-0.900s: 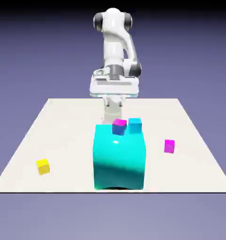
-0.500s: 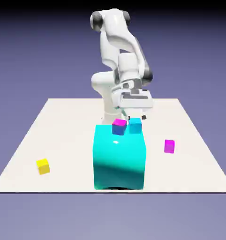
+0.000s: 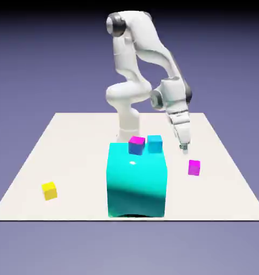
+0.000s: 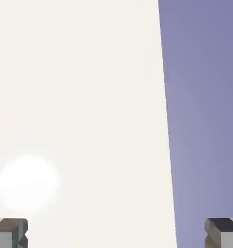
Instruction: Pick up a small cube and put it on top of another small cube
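Observation:
The small plain magenta cube point(image 3: 194, 167) rests on the table toward the exterior view's right. The small yellow cube point(image 3: 49, 190) lies far off at the exterior view's left. My gripper point(image 3: 184, 145) hangs just above and slightly left of the magenta cube, apart from it. In the hand view the gripper point(image 4: 116, 232) is open, its two fingertips point(image 4: 10, 232) far apart at the bottom corners with nothing between them. That view holds only bare table and the backdrop past the table's edge; neither cube shows in it.
A big teal block point(image 3: 137, 180) stands in the table's middle. On its top sit a small magenta-topped cube with blue sides point(image 3: 136, 145) and a small cyan cube point(image 3: 155, 143). The white table point(image 3: 78, 156) ends close to the magenta cube's right.
The arm swung from behind the teal block toward the exterior view's right and lowered, bringing the gripper down near the magenta cube. No cube has moved.

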`<state>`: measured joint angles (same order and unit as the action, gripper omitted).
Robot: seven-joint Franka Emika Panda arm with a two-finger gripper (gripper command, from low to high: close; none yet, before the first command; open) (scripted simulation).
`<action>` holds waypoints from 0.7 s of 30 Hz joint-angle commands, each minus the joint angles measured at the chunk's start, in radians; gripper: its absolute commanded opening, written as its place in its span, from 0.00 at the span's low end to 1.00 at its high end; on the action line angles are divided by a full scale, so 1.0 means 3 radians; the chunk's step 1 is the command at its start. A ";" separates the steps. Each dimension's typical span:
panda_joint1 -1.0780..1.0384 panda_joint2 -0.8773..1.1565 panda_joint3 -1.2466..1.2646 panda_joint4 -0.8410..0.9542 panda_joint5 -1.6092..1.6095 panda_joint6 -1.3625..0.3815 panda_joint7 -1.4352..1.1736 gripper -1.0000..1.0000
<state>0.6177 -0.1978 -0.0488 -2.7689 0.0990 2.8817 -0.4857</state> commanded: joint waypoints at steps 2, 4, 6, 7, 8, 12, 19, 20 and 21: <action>0.0143 0.0088 -0.0012 0.0010 0.0023 -0.0037 -0.0290 0.50; 0.0286 0.0176 -0.0023 0.0019 0.0047 -0.0073 -0.0580 0.50; 0.0429 0.0264 -0.0035 0.0029 0.0070 -0.0110 -0.0870 0.50; 0.0501 0.0308 -0.0040 0.0034 0.0082 -0.0128 -0.1015 0.50; 0.0573 0.0352 -0.0046 0.0039 0.0094 -0.0147 -0.1160 0.50; 0.0859 0.0528 -0.0069 0.0058 0.0140 -0.0220 -0.1740 0.50; 0.1360 0.0836 -0.0110 0.0092 0.0222 -0.0349 -0.2755 0.50; 0.1406 0.0864 -0.0113 0.0096 0.0230 -0.0361 -0.2848 0.50; 0.1406 0.0864 -0.0113 0.0096 0.0230 -0.0361 -0.2848 0.50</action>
<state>1.0383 0.0614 -0.0829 -2.7402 0.1680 2.7735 -1.3400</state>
